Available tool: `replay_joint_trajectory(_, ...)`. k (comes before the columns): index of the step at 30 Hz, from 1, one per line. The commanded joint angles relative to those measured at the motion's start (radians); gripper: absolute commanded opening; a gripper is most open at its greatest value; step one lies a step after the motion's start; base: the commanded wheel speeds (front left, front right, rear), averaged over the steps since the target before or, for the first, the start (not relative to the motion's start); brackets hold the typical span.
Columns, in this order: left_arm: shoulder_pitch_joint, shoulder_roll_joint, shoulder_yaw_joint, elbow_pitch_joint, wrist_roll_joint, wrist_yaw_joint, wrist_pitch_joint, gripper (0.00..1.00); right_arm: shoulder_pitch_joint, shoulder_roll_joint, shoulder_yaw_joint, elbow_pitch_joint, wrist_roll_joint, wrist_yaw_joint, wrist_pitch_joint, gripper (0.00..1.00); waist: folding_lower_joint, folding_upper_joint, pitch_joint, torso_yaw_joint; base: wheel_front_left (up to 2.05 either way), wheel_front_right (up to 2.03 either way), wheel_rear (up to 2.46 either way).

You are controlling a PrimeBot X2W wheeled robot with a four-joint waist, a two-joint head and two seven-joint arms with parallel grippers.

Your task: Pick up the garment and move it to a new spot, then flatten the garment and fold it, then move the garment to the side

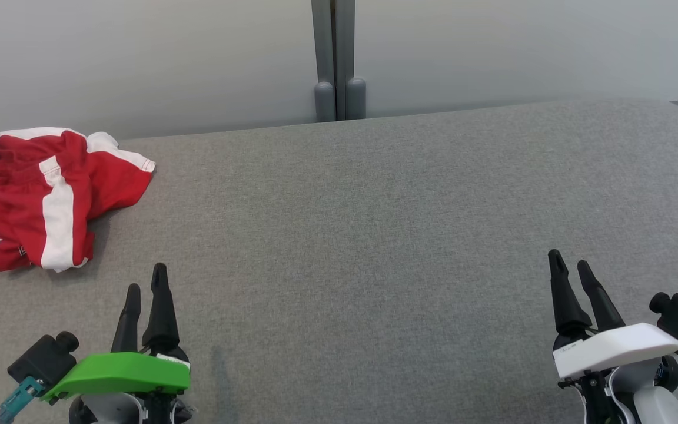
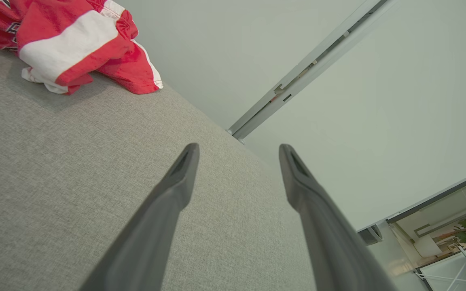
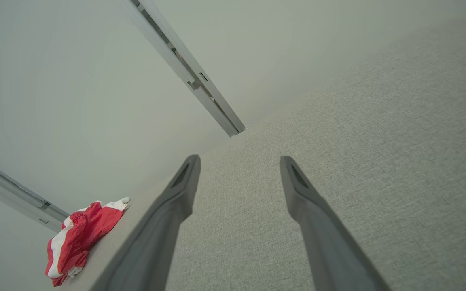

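Red and white crumpled garment [image 1: 45, 194] lies at ten o'clock on the grey fabric surface [image 1: 374, 235], near its far edge. Left gripper [image 1: 146, 278] and right gripper [image 1: 568, 259] stand spread, empty. A clumsy pinch could push it off

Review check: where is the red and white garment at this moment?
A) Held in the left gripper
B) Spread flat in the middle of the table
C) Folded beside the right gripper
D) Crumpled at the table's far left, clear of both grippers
D: the red and white garment lies bunched at the far left of the grey table, apart from the open left gripper and far from the right gripper.
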Motion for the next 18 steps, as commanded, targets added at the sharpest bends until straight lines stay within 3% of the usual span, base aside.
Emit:
replay_joint_trajectory(1, 0.005, 0.007, -0.003, -0.012, 0.032, 0.006, -0.01, 1.0, 0.0, -0.007, 0.005, -0.015, -0.041, 0.0, -0.011, 1.0, 0.0, 0.0, 0.0, 0.001, 0.0, 0.0, 0.0)
replay_joint_trajectory(18, 0.041, 0.009, -0.033, 0.021, 0.249, 0.01, -0.057, 1.0, 0.013, -0.009, 0.021, -0.007, -0.245, 0.0, -0.058, 1.0, 0.0, 0.0, -0.007, 0.003, 0.0, 0.0, 0.0)
